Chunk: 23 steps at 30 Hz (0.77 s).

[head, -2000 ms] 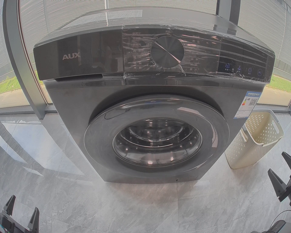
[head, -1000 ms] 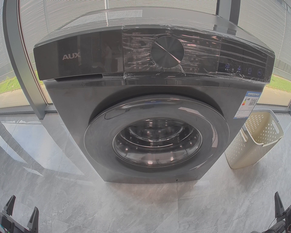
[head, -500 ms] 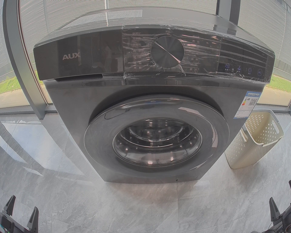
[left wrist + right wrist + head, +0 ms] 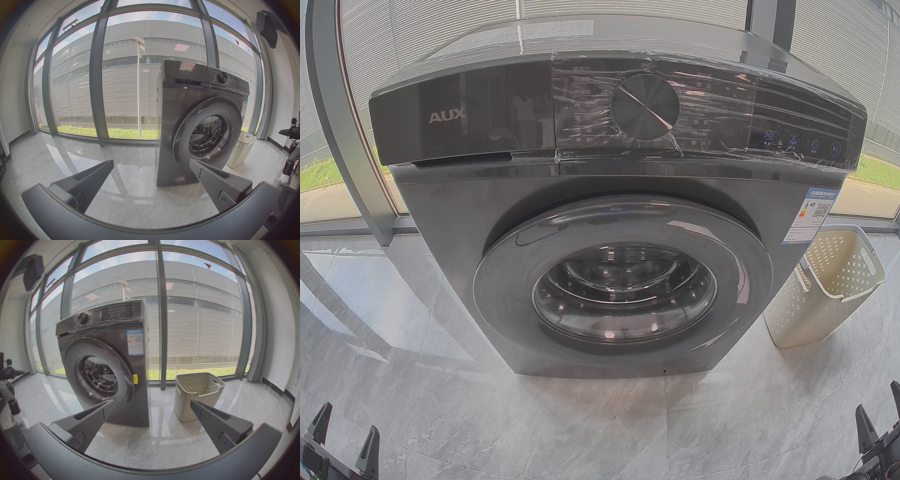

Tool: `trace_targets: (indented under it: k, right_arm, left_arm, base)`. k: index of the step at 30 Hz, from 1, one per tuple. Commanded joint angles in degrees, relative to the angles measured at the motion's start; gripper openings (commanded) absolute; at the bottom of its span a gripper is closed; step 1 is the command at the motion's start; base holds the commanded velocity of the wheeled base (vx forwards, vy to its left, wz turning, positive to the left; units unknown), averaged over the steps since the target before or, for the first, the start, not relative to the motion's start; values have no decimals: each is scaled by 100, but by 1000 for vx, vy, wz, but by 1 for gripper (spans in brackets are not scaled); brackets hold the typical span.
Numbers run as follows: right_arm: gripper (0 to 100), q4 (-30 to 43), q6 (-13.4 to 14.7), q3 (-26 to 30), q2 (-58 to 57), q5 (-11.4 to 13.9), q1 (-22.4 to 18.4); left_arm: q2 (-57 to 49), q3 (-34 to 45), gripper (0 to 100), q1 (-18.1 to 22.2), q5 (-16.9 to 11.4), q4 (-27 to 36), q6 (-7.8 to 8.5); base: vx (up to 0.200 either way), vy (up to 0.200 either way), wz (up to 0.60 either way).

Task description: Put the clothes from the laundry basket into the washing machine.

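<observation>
The right claw (image 4: 878, 412), near right, and the left claw (image 4: 345, 431), near left, are both hanging released. The laundry basket (image 4: 831, 284) is standing on the floor (image 4: 612, 425) just right of the washing machine (image 4: 600, 187). The machine's door (image 4: 622, 284) is sitting shut, so a carried garment is risking nowhere to go. The basket's wall is hiding its contents, so a blind grab may be catching plastic.

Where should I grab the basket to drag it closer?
Take the basket by its rim at the handle slot, right gripper coming from above: it stands upright, top open, so the thin wall fits between the open jaws.
</observation>
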Motion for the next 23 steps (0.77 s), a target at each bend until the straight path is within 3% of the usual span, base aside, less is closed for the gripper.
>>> trace_targets:
  k: [1, 23]
  right_arm:
    - [100, 27, -94, 101, -73, 165, 7]
    - [100, 53, -77, 101, -73, 165, 7]
  left_arm:
    - [-66, 84, 100, 1, 1, -2, 5]
    - [-66, 84, 100, 1, -8, -2, 22]
  base:
    - [0, 0, 0]
    - [0, 0, 0]
